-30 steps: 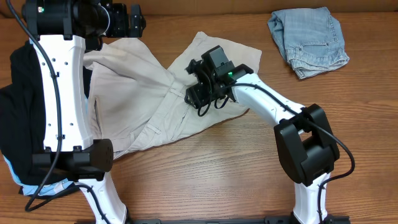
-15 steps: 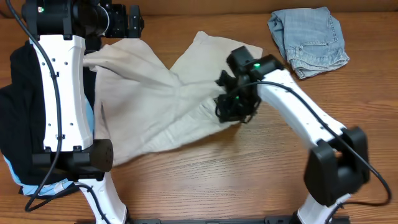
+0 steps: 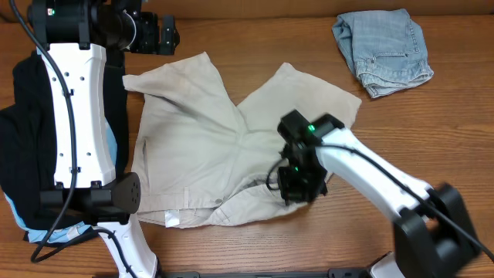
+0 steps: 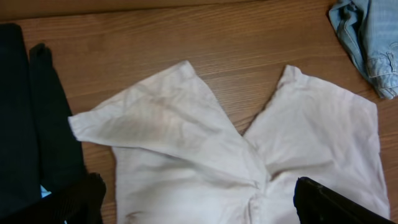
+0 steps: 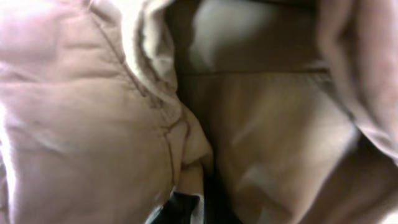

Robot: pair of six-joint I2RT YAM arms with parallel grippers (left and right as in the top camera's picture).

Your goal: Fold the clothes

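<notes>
Beige shorts (image 3: 208, 147): lie in the middle of the bench (image 3: 255, 251), opened out nearly flat. Both legs point to the far side and the waistband (image 3: 193, 216) runs along the near edge. The outer corner of the leg under the left arm is turned over on itself, and there are wrinkles around the crotch seam. No fold is made in them yet.

Right hand (image 3: 297, 185): down on the waistband end of the shorts, on the robot's right. The right wrist view is filled with beige cloth, and a ridge of it runs into the dark fingertips (image 5: 186, 208). Judged to be pinched shut on that fold.

Left hand (image 3: 158, 35): hangs above the far left leg, clear of the cloth. Its fingers (image 4: 78, 199) stand wide apart with nothing between them.

Denim shorts (image 3: 384, 50): far right corner, well apart, folded into a compact, roughly rectangular packet.

Black garment (image 3: 23, 139): heaped at the left edge, with a light-blue garment (image 3: 46, 228) showing beneath it. Both are unfolded.

Progress, as a judgement: early. The shorts are at the flattening stage, all folds on them remain to do, and the black and light-blue garments look untouched.
</notes>
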